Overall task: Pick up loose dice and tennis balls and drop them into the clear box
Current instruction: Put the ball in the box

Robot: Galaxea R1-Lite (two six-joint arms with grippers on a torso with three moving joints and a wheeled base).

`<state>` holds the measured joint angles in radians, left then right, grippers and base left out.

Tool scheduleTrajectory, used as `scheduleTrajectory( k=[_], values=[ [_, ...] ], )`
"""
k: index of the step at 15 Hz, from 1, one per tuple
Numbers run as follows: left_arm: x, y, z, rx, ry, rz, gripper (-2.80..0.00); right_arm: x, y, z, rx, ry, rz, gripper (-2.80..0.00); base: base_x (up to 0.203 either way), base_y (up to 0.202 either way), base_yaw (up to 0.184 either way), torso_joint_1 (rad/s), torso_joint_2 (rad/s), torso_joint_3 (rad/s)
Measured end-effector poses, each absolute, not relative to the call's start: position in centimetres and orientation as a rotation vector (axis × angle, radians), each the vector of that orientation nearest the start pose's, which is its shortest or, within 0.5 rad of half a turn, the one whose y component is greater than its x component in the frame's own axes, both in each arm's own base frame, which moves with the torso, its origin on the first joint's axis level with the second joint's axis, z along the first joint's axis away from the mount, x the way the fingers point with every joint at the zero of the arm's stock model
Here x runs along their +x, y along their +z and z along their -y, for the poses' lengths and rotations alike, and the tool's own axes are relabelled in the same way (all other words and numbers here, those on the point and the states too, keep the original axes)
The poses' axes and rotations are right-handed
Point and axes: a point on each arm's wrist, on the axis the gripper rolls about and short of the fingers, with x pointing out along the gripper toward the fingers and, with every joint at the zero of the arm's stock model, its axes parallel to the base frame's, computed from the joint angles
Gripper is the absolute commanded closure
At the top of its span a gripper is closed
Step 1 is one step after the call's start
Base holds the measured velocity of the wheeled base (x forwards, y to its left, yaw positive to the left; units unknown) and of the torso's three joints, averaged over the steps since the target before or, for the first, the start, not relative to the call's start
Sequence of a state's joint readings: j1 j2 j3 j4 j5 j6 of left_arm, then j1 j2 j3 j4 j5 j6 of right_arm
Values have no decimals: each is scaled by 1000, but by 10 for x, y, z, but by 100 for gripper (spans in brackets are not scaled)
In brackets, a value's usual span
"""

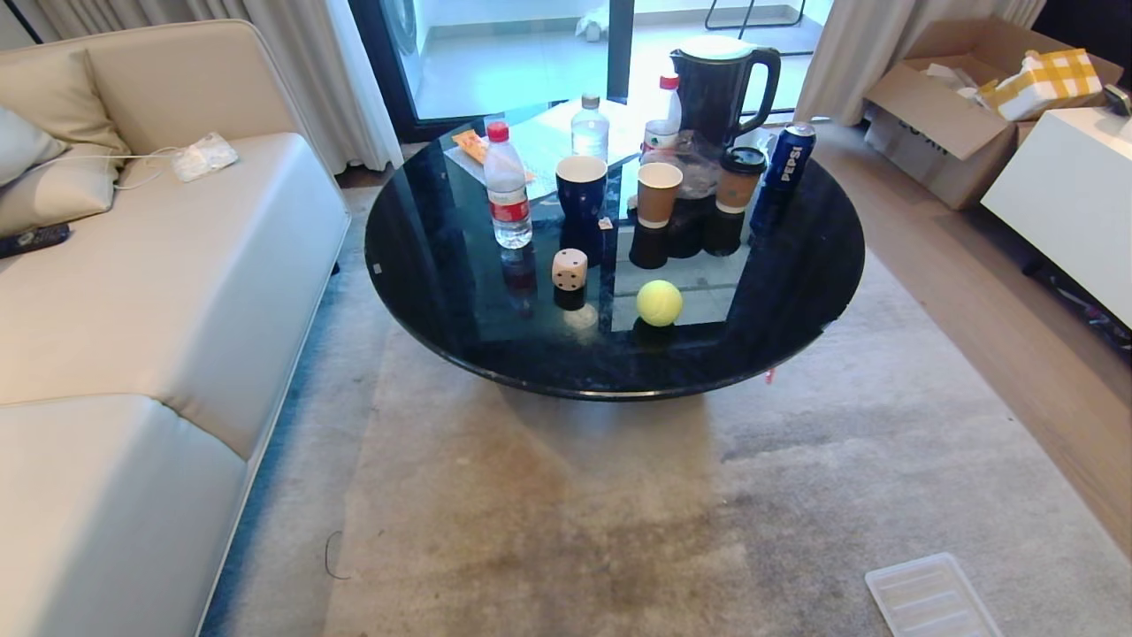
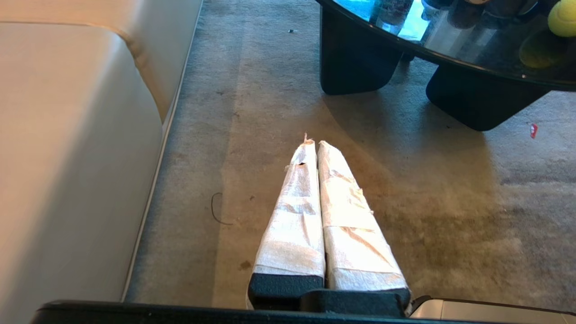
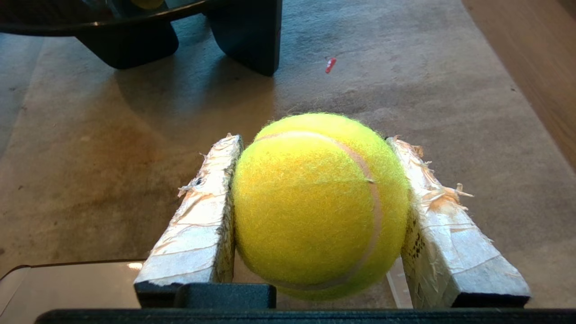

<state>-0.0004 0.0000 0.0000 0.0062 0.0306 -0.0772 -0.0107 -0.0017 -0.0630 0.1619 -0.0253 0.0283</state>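
My right gripper (image 3: 313, 138) is shut on a fuzzy yellow-green tennis ball (image 3: 315, 207), held between its taped fingers above the carpet. A second tennis ball (image 1: 659, 303) rests on the round black glass table (image 1: 495, 354), near its front edge; the left wrist view shows this ball (image 2: 562, 18) too. A beige die (image 1: 569, 269) with dark pips sits just left of it on the table. My left gripper (image 2: 315, 143) is shut and empty, hanging over the carpet beside the sofa. Neither arm shows in the head view. The clear box is on the carpet.
Bottles, cups, a Pepsi can (image 1: 790, 156) and a dark jug (image 1: 721, 84) crowd the table's far half. A beige sofa (image 1: 133, 310) runs along the left. A flat ribbed translucent tray (image 1: 929, 597) lies on the carpet at the front right. Cardboard box (image 1: 946, 115) and white cabinet (image 1: 1070, 195) stand far right.
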Motion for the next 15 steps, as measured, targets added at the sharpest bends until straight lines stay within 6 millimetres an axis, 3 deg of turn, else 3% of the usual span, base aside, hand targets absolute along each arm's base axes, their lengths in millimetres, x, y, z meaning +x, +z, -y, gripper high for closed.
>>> scheduleTrajectory(
  k=[15],
  values=[
    [-23,75,-1,-74,30,-5,0,-29,76,0,27,-37,-97,0,-184,0,-1,2,3,3]
  ],
)
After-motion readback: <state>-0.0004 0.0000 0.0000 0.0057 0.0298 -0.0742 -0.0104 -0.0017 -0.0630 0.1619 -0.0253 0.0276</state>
